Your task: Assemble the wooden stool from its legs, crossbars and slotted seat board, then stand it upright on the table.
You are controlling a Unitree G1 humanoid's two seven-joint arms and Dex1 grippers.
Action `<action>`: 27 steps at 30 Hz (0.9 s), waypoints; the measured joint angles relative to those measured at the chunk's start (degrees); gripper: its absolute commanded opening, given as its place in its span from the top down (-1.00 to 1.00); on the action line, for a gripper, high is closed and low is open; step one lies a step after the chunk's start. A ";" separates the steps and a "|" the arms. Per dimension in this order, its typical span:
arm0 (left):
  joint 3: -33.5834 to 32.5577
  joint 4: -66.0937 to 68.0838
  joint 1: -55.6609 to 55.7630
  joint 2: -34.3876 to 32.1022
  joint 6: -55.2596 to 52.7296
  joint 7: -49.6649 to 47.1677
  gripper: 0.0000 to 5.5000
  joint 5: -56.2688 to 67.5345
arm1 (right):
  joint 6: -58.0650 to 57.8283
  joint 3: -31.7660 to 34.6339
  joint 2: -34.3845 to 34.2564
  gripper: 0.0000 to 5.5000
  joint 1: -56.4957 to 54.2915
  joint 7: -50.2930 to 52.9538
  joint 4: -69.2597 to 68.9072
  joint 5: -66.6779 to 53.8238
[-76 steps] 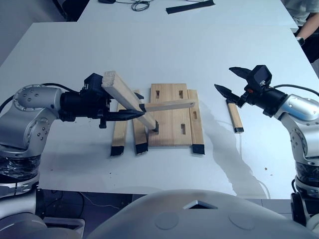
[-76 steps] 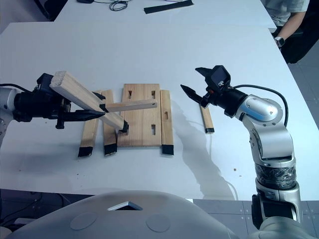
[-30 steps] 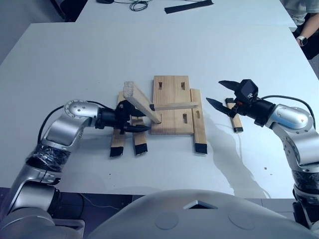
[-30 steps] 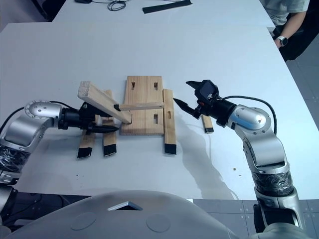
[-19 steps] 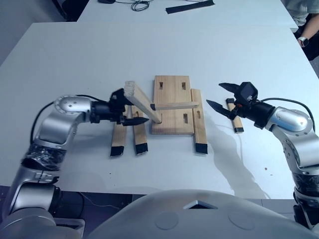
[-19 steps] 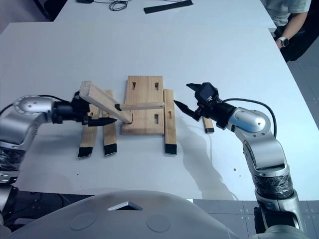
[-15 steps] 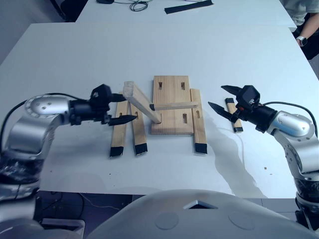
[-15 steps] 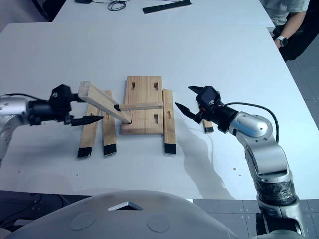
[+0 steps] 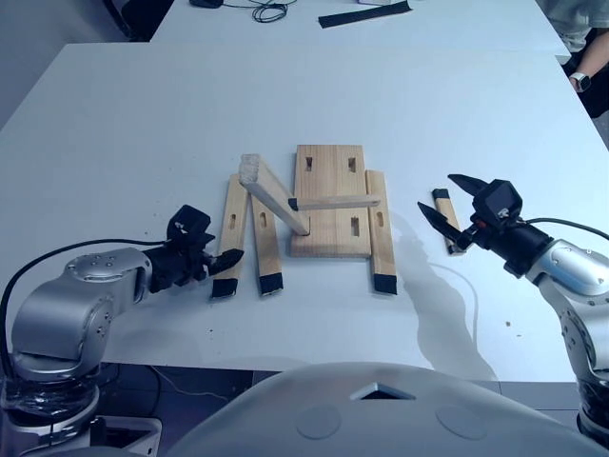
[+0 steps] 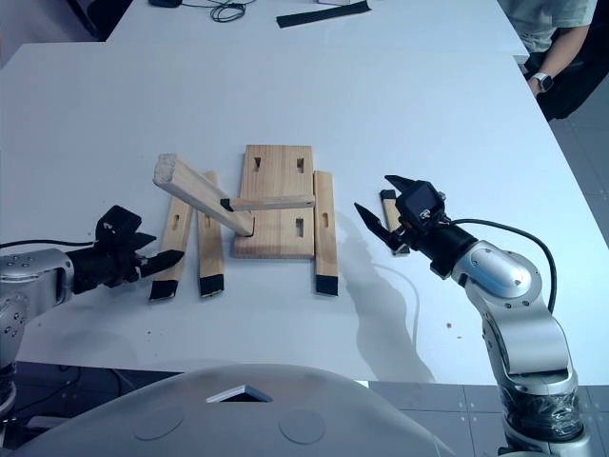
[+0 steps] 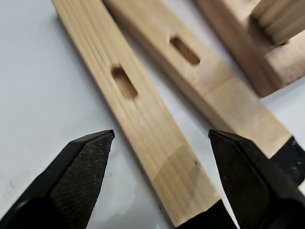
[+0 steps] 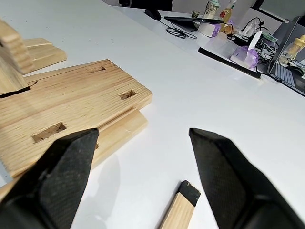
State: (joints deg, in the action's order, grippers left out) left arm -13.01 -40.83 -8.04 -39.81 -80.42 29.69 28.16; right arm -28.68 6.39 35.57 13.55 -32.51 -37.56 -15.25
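Fingers of left gripper are spread wide and hold nothing. They straddle the black-capped end of outer leg, low over table, clear of the wood. Inner leg lies just beside it. Right gripper is likewise spread and empty, hovering between right leg and short bar, both flat on the table. Seat lies at centre, slots showing. Tilted leg has its foot at the seat's near-left slot and leans away from the board. Crossbar runs from its side across the seat.

Step in hand, as I judge it: picking up a second leg. The next move likely calls for closing squarely on the outer leg, lifting it clear of its neighbour, then turning one end toward a free slot. Tilted leg looks loosely seated, so a bump could topple it.
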 measured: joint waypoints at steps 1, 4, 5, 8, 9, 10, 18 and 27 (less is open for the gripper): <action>-0.01 -0.12 -0.29 0.19 -0.94 -0.75 -0.34 0.06 | -0.02 -0.06 0.00 -0.27 -0.17 0.02 -0.01 -0.02; 0.00 0.58 -1.66 -0.56 -0.31 -1.55 -0.34 -0.50 | -0.08 -0.11 0.00 -0.27 -0.26 0.06 -0.04 -0.02; 0.03 1.03 -2.24 -0.90 0.18 -1.82 -0.34 -0.94 | -0.10 -0.12 0.00 -0.27 -0.26 0.07 -0.05 -0.03; 0.57 2.27 -4.86 -2.47 2.20 -1.89 -0.34 -1.13 | -0.17 -0.50 -0.02 -0.27 -0.20 0.20 -0.14 -0.03; 0.81 2.21 -5.36 -2.57 2.86 -1.87 -0.34 -1.16 | -0.21 -0.73 -0.04 -0.27 -0.21 0.28 -0.19 -0.03; 1.06 2.09 -5.99 -2.76 3.35 -1.87 -0.34 -1.25 | -0.24 -0.97 -0.10 -0.27 -0.20 0.39 -0.24 -0.02; 4.62 9.26 -5.54 -5.25 13.34 -0.69 -0.34 -3.47 | -0.30 -1.91 -1.18 -0.27 0.18 1.63 -0.48 0.43; 6.31 19.79 -2.95 -4.23 22.96 0.78 0.10 -4.39 | -0.31 -2.25 -1.17 -0.27 -1.95 1.70 0.26 0.76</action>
State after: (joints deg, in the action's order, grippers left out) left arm -6.70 -21.05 -10.99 -44.04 -57.47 30.47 23.77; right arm -28.99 4.13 34.39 11.60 -30.81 -37.30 -14.49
